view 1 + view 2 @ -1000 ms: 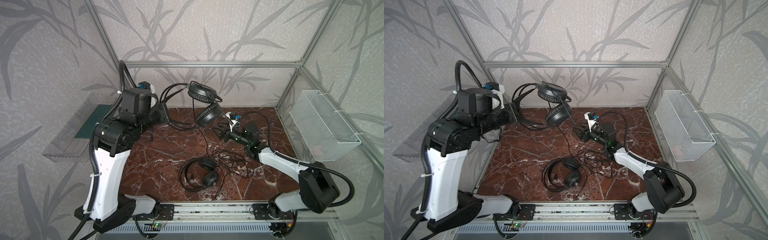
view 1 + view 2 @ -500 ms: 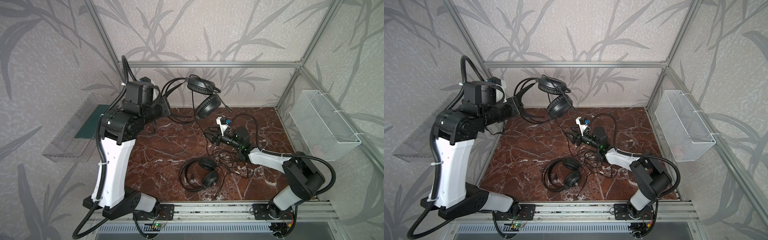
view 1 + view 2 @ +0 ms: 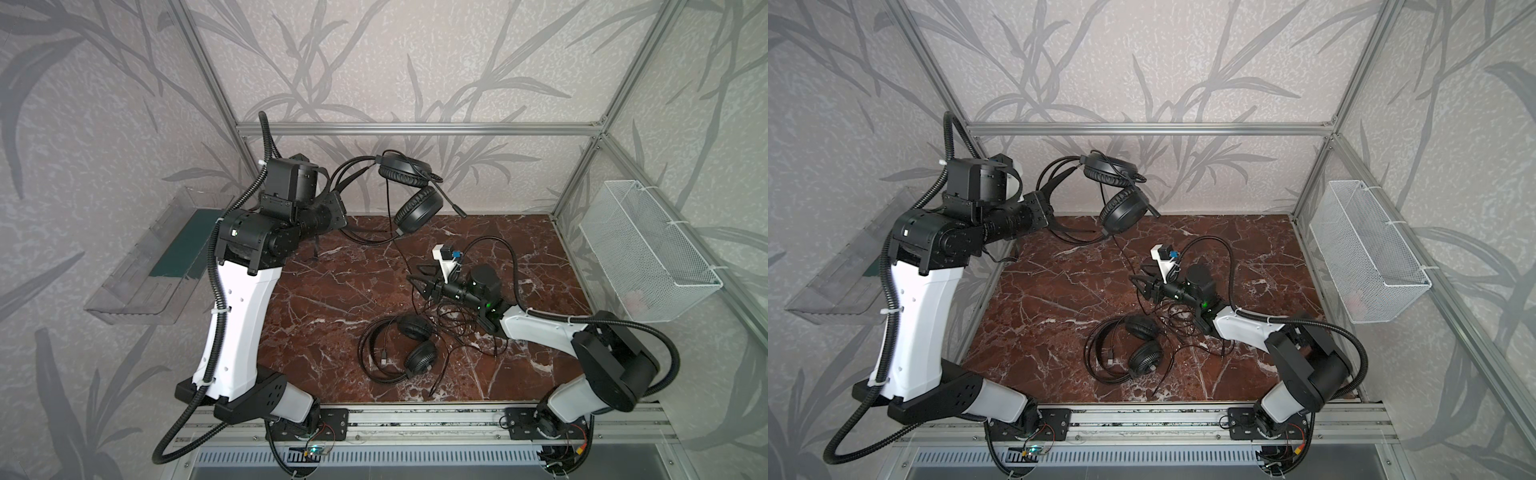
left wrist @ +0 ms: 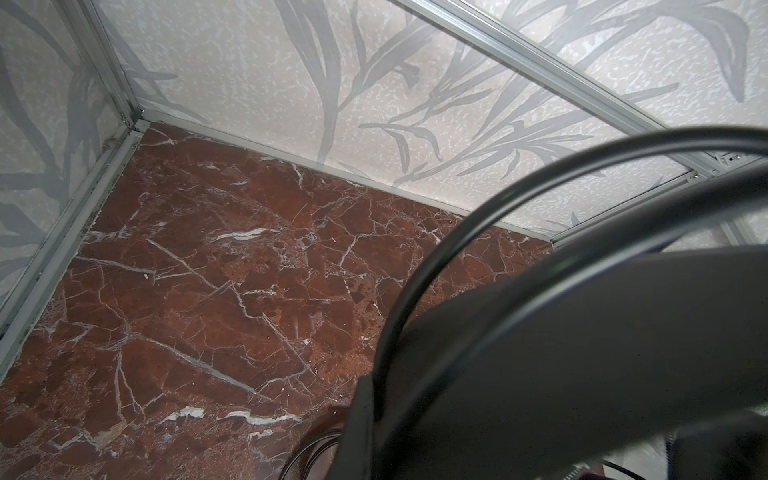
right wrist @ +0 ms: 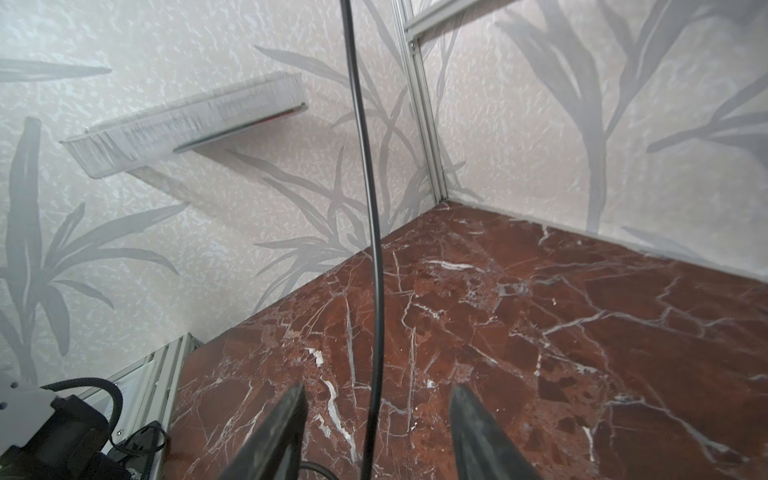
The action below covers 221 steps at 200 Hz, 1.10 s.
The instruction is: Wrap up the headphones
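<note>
Seeing left gripper (image 3: 337,210) at 10 o'clock clenched on headband of raised headset (image 3: 417,206) near 12, spare headset (image 3: 419,358) flat on table (image 3: 324,299) at 6, right gripper (image 3: 417,281) released with thin cable (image 5: 371,232) running untouched between its fingers.

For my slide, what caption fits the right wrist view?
Thin headphone cable hangs between the fingers of the open right gripper, above the marble table.
</note>
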### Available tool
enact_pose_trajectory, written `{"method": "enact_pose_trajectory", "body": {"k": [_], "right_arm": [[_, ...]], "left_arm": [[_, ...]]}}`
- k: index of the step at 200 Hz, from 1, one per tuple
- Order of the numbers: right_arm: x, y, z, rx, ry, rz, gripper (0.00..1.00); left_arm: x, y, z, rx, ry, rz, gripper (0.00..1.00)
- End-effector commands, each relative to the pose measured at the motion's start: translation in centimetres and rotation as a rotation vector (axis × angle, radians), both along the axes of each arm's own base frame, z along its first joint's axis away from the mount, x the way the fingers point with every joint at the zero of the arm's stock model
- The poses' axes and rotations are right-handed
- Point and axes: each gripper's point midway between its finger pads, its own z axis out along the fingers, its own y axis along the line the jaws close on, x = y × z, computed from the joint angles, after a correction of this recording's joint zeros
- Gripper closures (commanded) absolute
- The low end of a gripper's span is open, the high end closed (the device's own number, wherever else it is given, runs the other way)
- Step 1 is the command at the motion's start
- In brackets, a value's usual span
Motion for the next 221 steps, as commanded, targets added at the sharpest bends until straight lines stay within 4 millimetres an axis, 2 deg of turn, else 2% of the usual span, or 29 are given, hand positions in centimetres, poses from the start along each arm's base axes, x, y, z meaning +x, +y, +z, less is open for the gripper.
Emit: {"method": "enact_pose_trajectory", "body": {"k": [1,8,18,30,40,55,93,115,116,136,160,162,176,199,221], "right_arm": [[1.3,1.5,-0.5,0.01,-0.008,0.018,0.45],[1.7,2.1,-1.9,-0.009,0.019,0.026,0.47],[1.7,2.6,-2.5,-0.013,0.035,0.044,0.52],[1.3,3.2,-3.1,-0.02,0.042,0.069,0.64],[0.9,3.2,-3.4,-0.034,0.044,0.063,0.79],[0.0,3.0,-3.5,-0.085,0.027,0.035,0.9],[-5.4,4.7,-2.5,-0.371,-0.096,0.069,0.94],[-7.7,4.4,-1.9,-0.525,-0.12,0.091,0.95],[-7.8,4.3,-1.6,-0.538,-0.128,0.088,1.0],[-8.6,2.8,0.3,-0.64,-0.171,0.047,1.0],[-8.9,1.2,2.4,-0.665,-0.23,-0.001,1.0],[-9.8,1.6,2.8,-0.661,-0.246,0.011,1.0],[-10.2,1.1,4.3,-0.652,-0.283,-0.021,1.0],[-10.9,-0.3,8.0,-0.614,-0.368,-0.08,1.0],[-11.8,-0.6,11.4,-0.578,-0.431,-0.061,1.0]], "left_arm": [[0.2,0.0,3.3,-0.087,-0.106,0.021,1.0],[0.2,0.1,3.4,-0.085,-0.108,0.029,1.0],[0.3,0.5,3.4,-0.082,-0.109,0.044,1.0],[0.6,0.9,3.3,-0.078,-0.11,0.061,1.0],[1.1,1.3,3.1,-0.079,-0.106,0.08,1.0],[2.0,2.0,2.7,-0.073,-0.1,0.117,1.0],[5.1,4.2,0.7,-0.025,-0.061,0.234,1.0],[7.0,4.9,-1.5,0.023,0.001,0.269,1.0],[7.1,5.0,-1.5,0.026,0.003,0.27,1.0],[8.3,5.7,-3.9,0.108,0.064,0.297,1.0],[9.1,6.2,-6.0,0.146,0.097,0.306,1.0],[9.1,6.2,-6.2,0.149,0.099,0.307,1.0],[9.3,6.6,-7.0,0.179,0.11,0.312,1.0],[9.5,7.0,-8.4,0.228,0.131,0.306,1.0],[9.8,6.2,-10.6,0.231,0.166,0.255,1.0]]}}
